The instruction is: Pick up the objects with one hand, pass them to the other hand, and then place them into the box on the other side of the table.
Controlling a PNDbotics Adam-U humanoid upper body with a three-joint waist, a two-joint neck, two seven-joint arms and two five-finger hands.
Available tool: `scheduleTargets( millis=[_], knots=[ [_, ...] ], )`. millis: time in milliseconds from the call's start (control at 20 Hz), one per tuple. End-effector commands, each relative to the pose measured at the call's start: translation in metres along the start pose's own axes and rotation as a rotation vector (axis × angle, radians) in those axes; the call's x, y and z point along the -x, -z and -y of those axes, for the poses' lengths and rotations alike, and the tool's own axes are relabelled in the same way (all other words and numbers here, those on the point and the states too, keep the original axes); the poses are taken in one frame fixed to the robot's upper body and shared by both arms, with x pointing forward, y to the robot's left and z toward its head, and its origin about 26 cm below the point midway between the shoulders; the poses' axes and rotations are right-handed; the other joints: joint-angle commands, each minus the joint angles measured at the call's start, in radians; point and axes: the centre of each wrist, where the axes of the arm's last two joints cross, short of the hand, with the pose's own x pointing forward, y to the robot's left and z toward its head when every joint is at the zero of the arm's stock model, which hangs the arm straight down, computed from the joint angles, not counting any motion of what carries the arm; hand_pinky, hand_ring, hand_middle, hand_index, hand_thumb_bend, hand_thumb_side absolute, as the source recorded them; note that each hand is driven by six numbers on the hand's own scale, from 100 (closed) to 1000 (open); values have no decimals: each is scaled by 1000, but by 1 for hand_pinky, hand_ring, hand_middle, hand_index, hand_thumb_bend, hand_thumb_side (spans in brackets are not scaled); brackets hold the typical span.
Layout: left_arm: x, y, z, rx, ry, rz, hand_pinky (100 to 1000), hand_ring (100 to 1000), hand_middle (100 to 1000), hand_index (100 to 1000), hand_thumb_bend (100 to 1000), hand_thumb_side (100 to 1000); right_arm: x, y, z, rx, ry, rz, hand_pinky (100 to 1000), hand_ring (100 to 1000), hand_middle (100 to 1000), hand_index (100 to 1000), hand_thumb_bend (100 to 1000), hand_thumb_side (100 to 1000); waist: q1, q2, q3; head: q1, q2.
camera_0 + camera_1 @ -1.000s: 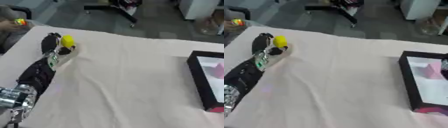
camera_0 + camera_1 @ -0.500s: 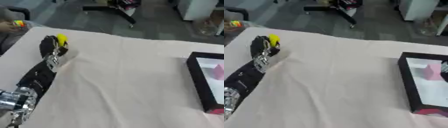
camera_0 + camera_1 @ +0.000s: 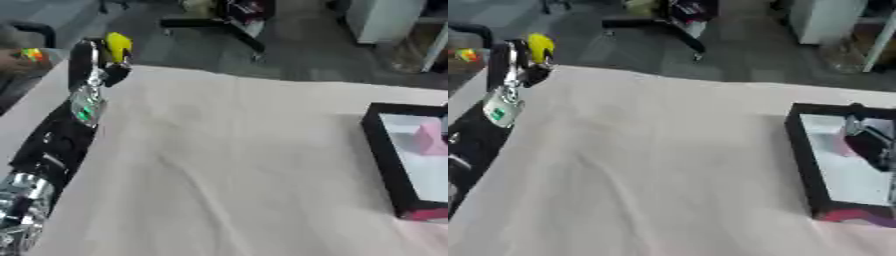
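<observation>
Yellow object sat in my left hand, fingers curled round it, up at the far left corner of the cloth-covered table. Black box lay at the right edge, something pink inside it. My right hand showed over the box in the right eye view; couldn't tell its finger state.

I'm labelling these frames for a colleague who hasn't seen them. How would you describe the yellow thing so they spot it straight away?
Start at the cloth-covered table and follow the robot's black left arm up its left edge to the far corner. There the left hand curls round a small yellow object, raised above the cloth. It is the only bright yellow thing here; the pink object lies in the black box on the right.
</observation>
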Motion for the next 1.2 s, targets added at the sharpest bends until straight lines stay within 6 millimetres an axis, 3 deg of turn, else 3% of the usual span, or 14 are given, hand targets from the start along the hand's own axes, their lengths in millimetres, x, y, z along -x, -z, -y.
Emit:
scheduleTargets(
  millis=[50,100,150,400,550,750,1200],
  knots=[
    [-33,8,-5,194,-102,161,573,336,214,328,100,230,-10,-3,16,26,-6,115,934,889,851,1000,402,424,4,-37,5,-61,31],
    [-43,7,5,285,-149,199,573,337,208,323,100,230,-15,-4,18,24,-12,158,955,892,855,1000,510,493,4,-45,8,-79,42],
    [-53,6,12,366,-179,233,573,337,214,328,100,231,-19,-6,20,22,-16,193,957,893,855,1000,424,409,4,-51,11,-94,50],
    [-114,-10,66,680,-319,371,567,338,215,328,100,236,-40,-14,28,-8,-5,343,1000,909,896,1000,483,406,-1,-75,19,-178,79],
    [-144,-20,87,782,-399,403,567,340,217,329,100,231,-50,-17,31,-31,9,392,1000,914,909,1000,501,396,-3,-79,21,-202,85],
    [-174,-28,101,859,-472,430,568,341,219,331,100,227,-60,-19,32,-59,26,440,1000,916,913,1000,495,401,-2,-79,27,-215,92],
    [-211,-46,124,974,-559,461,574,348,231,341,100,221,-76,-22,25,-78,61,493,1000,899,898,1000,458,378,1,-79,33,-221,95]
  ],
)
